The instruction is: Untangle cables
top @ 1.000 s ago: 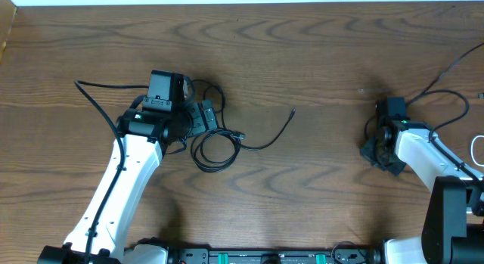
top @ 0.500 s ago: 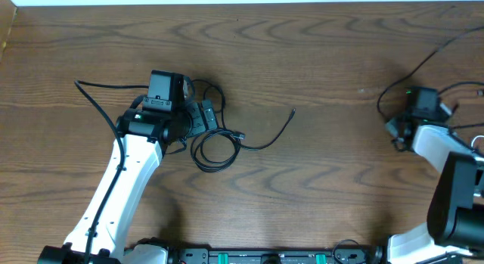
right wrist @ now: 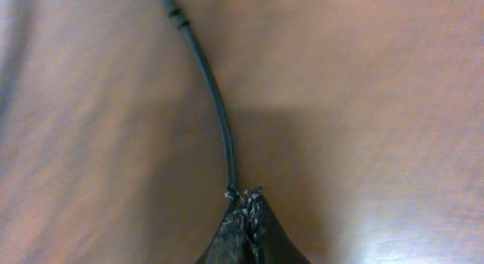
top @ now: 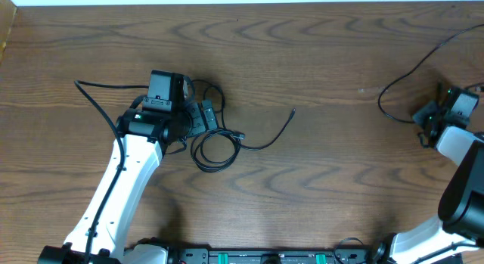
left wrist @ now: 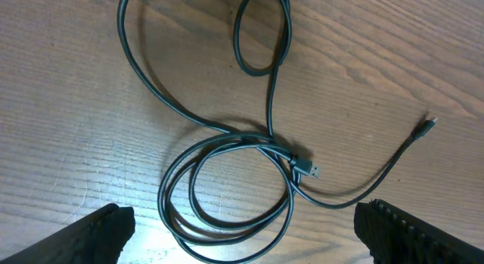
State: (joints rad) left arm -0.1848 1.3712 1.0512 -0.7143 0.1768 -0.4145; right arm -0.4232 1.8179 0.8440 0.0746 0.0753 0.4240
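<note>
Wooden table (top: 318, 37), left gripper (left wrist: 243, 237) held wide apart above a looped black cable (left wrist: 261, 141) laid on the wood, right gripper (right wrist: 246, 207) clamped on a second black cable (right wrist: 219, 113) near the right edge.

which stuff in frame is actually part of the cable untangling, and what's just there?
Part of the job:
- coiled black cable, below the open left gripper
- second black cable, pinched in the shut right gripper

Just there:
- wooden table
- thick black wire running to the left arm
</note>
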